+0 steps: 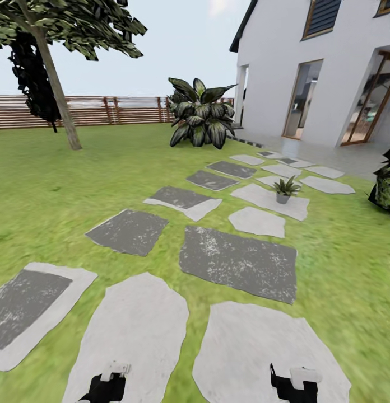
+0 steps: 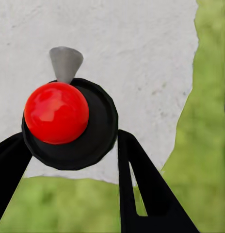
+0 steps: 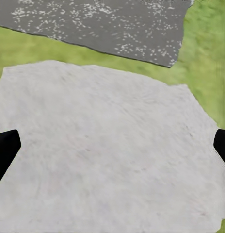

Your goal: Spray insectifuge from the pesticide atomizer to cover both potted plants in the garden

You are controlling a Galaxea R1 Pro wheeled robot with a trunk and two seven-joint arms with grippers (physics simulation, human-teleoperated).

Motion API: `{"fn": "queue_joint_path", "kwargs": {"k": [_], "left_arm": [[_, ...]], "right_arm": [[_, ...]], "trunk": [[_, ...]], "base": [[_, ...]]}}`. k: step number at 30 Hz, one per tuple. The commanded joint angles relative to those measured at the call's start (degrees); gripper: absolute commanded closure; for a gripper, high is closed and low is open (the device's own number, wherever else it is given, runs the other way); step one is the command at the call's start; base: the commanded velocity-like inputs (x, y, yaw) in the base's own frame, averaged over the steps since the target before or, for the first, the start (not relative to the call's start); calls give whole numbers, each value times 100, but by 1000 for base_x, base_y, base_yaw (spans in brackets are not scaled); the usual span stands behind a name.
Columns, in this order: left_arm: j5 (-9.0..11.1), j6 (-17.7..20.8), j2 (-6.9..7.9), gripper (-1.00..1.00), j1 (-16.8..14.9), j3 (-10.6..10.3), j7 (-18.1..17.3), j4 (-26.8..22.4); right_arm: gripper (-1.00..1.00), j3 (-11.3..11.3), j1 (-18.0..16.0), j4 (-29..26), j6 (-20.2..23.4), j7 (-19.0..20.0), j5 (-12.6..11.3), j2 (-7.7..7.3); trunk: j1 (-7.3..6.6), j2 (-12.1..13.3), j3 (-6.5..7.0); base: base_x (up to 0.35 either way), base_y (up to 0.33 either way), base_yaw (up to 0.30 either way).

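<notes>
Atomizer (image 2: 69, 119), red-topped with a black body and grey nozzle: gripped between the left gripper (image 2: 73, 160) fingers, above a pale stepping slab (image 2: 141, 58) and lawn (image 2: 209, 145). Right gripper (image 3: 112, 145): spread wide, holding nothing, over another pale slab (image 3: 107, 145). Potted plant (image 1: 284, 189): one, upright on a slab ahead to the right, near the house (image 1: 284, 67). Fence (image 1: 94, 111): behind, past a dark-leaved bush (image 1: 200, 115).

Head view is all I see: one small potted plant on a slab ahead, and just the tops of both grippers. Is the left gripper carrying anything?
Observer: Yes. The left gripper is closed around a pesticide atomizer with a red knob and grey nozzle.
Operator: And the right?
Observer: The right gripper is open, nothing between its fingers.
Operator: What's under it?
Observer: A pale stepping slab, with a dark speckled slab beyond a grass strip.
</notes>
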Motion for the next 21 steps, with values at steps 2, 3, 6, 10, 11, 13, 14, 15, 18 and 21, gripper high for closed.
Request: {"fn": "queue_joint_path", "kwargs": {"k": [2, 3, 6, 10, 11, 13, 14, 15, 18, 21], "left_arm": [[-22, -19, 4, 100, 1, 7, -18, 2], [-22, -19, 4, 100, 0, 5, -20, 2], [-22, -19, 5, 100, 1, 7, -19, 2], [-22, -19, 6, 100, 0, 6, -18, 2], [-22, -19, 6, 100, 1, 5, -20, 2], [-22, -19, 4, 100, -1, 4, -20, 2], [-22, -19, 2, 100, 1, 4, -21, 2], [-22, -19, 3, 100, 0, 4, -22, 2], [-20, -19, 5, 100, 1, 4, -21, 2], [-21, -19, 4, 100, 0, 4, -20, 2]], "right_arm": [[-100, 0, -4, -5, -15, -11, 4, -2], [-100, 0, -4, -10, -17, -11, 0, -3], [-100, 0, -4, -17, -18, -16, -3, -6], [-100, 0, -4, -13, -18, -19, -11, -5], [-100, 0, -4, -10, -18, -20, -11, -3], [-100, 0, -4, -1, -19, -20, -8, -1], [-100, 0, -4, 2, -19, -20, -6, 0], [-100, 0, -4, 3, -19, -20, -5, 0], [-100, 0, -4, 7, -13, -18, -4, 1], [-100, 0, -4, 13, -9, -20, -4, 1]], "trunk": [[3, -2, -5], [3, -2, -5], [3, -2, -5], [3, -2, -5], [3, -2, -5], [3, -2, -5], [3, -2, -5], [3, -2, -5], [3, -2, -5], [3, -2, -5]], "base": [[333, 0, -53], [336, 0, -16], [336, 0, -9], [337, 0, -2], [337, 0, -1], [337, 0, 0], [337, 0, 0], [337, 0, 0], [337, 0, -17], [337, 0, -161]]}}
